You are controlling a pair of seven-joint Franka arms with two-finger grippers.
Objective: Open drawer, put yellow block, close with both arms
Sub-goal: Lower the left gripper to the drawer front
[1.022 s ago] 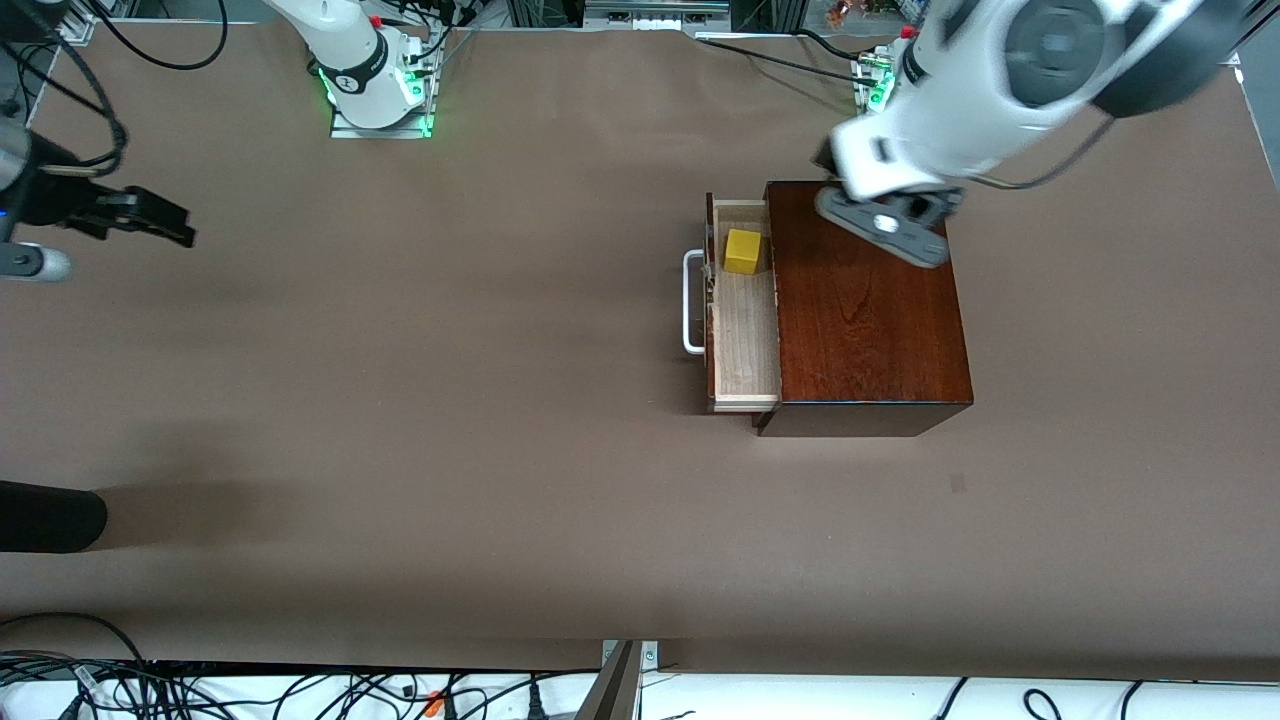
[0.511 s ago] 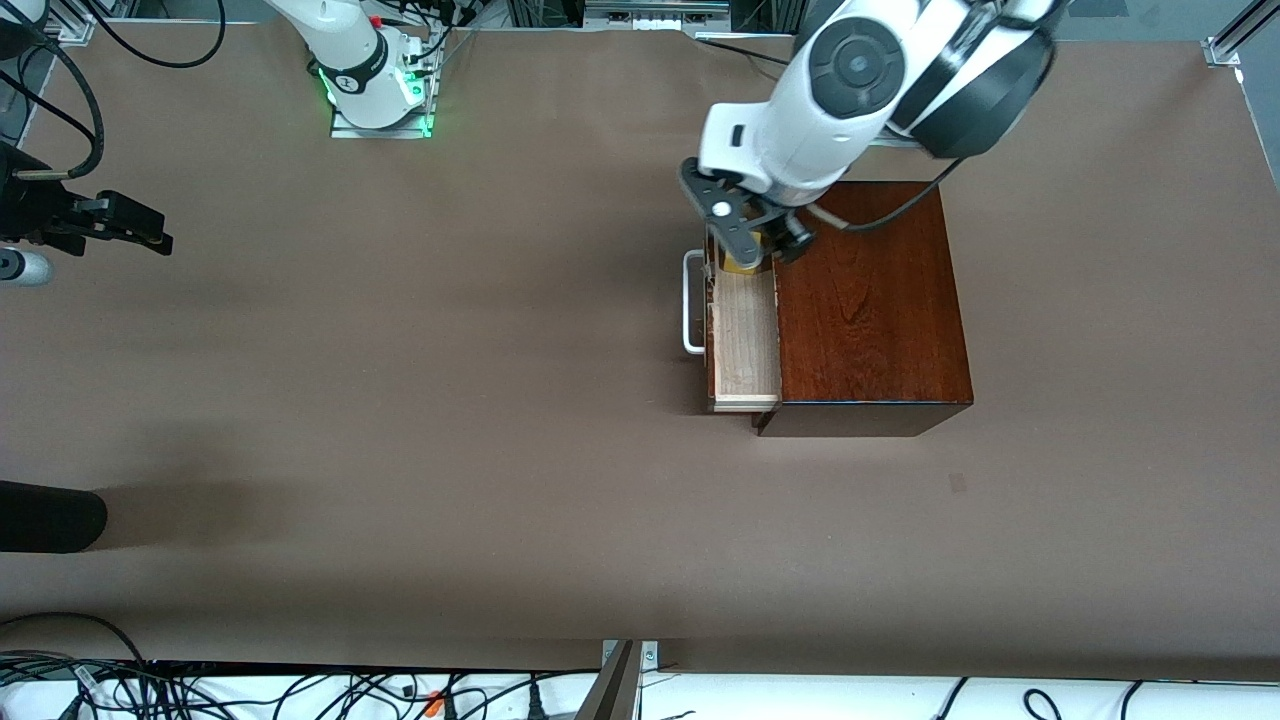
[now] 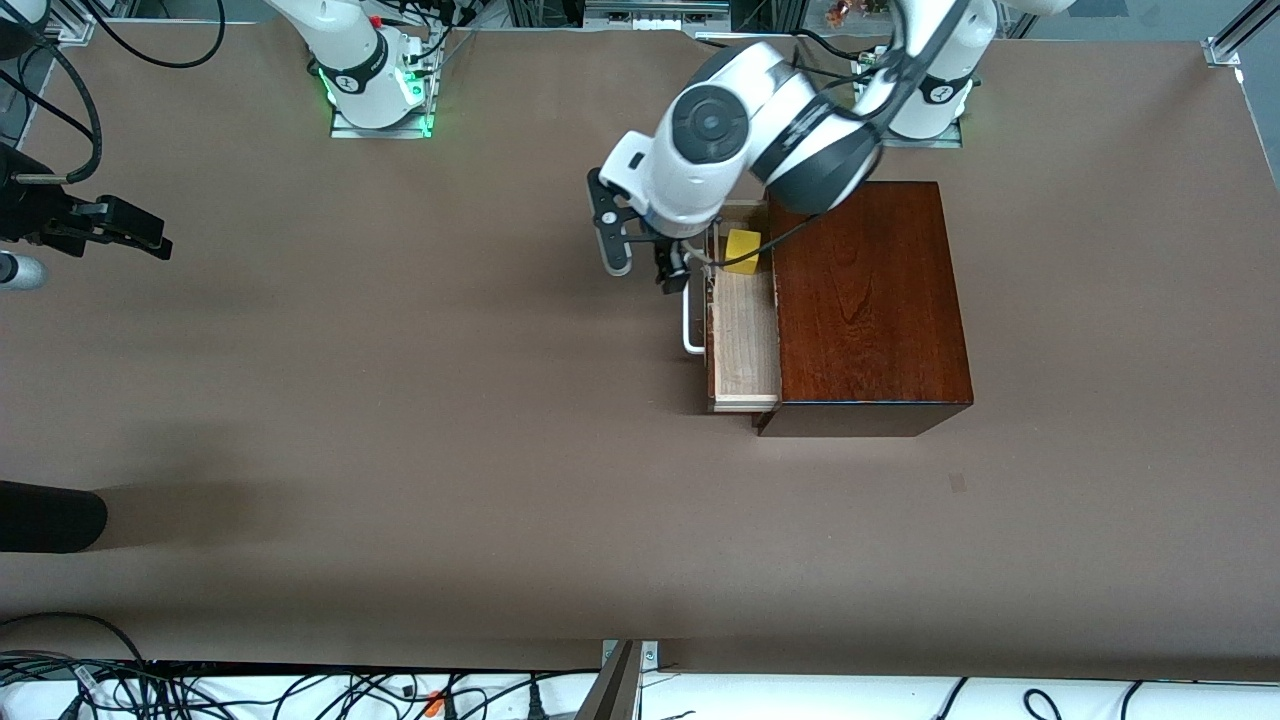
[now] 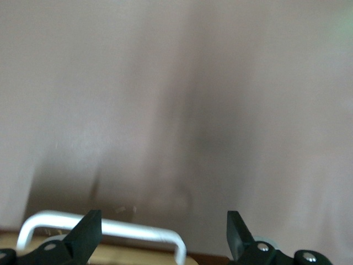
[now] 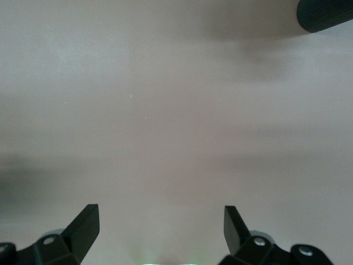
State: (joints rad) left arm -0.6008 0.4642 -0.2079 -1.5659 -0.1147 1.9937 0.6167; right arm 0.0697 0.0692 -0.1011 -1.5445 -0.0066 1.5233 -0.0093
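The dark mahogany box point(image 3: 865, 300) stands toward the left arm's end of the table. Its drawer point(image 3: 745, 340) is pulled out, showing the pale wood tray and the white handle point(image 3: 690, 315). The yellow block point(image 3: 742, 250) lies in the tray at the end nearer the robots' bases. My left gripper point(image 3: 640, 262) is open and empty, just beside the handle's end, over the table in front of the drawer. In the left wrist view the handle point(image 4: 105, 227) shows between the open fingers. My right gripper point(image 3: 130, 228) is open and empty, waiting over the table at the right arm's end.
A black rounded object point(image 3: 50, 515) pokes in at the table's edge at the right arm's end; it also shows in the right wrist view point(image 5: 325, 14). Cables point(image 3: 250, 690) lie along the edge nearest the front camera. The rest of the brown tabletop point(image 3: 400, 400) is bare.
My left arm has swung from over the box, across the drawer's block end, to in front of the drawer beside the handle. My right gripper has shifted slightly outward.
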